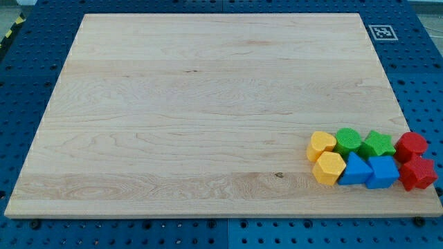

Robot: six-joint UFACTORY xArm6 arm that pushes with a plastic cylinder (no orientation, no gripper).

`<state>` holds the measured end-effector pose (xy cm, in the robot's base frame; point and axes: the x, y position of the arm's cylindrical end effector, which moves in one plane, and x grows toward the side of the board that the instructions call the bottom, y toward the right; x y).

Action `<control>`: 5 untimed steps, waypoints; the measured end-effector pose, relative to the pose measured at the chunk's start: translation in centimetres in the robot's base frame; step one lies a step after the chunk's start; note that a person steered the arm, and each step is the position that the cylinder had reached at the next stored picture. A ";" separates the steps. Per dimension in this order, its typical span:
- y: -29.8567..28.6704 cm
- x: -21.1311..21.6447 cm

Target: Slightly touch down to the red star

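Observation:
The red star (418,173) lies at the view's bottom right, close to the board's right edge, at the end of a tight cluster of blocks. A red round block (412,146) sits just above it and touches it. A blue cube (382,171) sits against the star's left side. My tip and the rod do not show in the camera view, so I cannot tell where the tip is relative to the blocks.
The cluster also holds a blue triangle (355,169), a yellow hexagon (329,168), a yellow heart-like block (321,144), a green round block (348,140) and a green star (377,144). The wooden board (208,117) lies on a blue pegboard. A printed marker (382,32) is at the top right.

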<state>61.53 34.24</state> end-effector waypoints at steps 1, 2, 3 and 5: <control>-1.5 0.1; -6.3 0.3; -6.0 -0.3; -5.0 -0.5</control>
<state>61.03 29.19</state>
